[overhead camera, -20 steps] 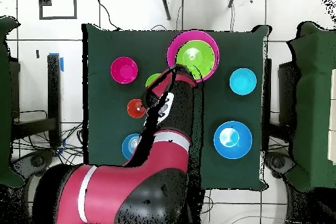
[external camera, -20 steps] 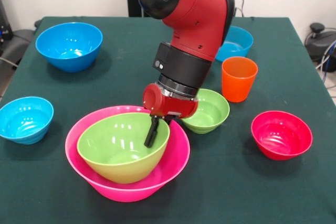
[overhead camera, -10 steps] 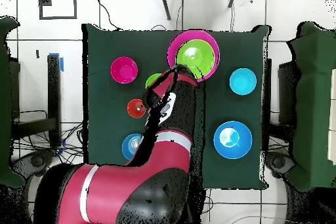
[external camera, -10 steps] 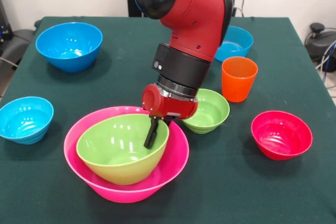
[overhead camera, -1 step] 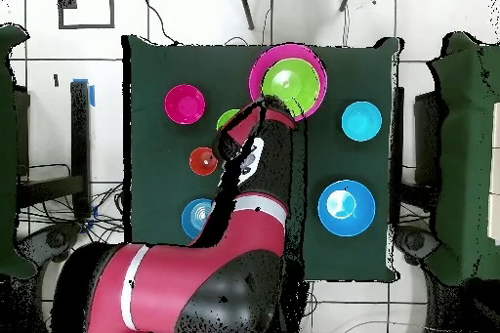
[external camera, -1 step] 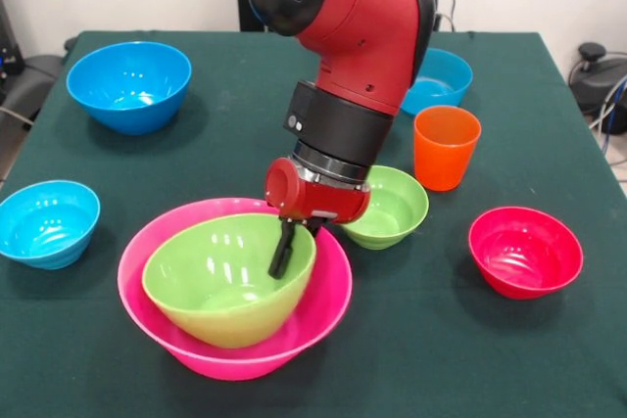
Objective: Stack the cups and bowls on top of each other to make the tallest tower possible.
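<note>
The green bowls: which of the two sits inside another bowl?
The large green bowl, under the gripper: it is nested in the pink bowl. The small green bowl stands alone on the table, beside the orange cup.

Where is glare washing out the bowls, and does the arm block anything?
Front view: white highlights dot the large green plastic bowl and small red bowl, rims readable. Overhead view: the red arm covers most of the small green bowl.
</note>
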{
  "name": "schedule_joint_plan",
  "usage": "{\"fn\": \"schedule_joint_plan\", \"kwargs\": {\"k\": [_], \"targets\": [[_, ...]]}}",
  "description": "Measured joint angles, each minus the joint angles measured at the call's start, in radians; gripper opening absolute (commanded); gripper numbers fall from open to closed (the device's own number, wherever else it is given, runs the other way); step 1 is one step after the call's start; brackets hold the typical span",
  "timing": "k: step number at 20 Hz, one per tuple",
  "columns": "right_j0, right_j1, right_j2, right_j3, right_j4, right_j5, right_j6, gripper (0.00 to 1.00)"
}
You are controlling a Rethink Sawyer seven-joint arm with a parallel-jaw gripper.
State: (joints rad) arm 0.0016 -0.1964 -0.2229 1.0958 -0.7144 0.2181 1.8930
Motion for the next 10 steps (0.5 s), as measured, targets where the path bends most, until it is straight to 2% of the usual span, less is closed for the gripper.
{"fn": "schedule_joint_plan", "kwargs": {"k": [10], "targets": [[-0.015,-0.007,0.009,0.001,0.001,0.000,0.000,1.00]]}}
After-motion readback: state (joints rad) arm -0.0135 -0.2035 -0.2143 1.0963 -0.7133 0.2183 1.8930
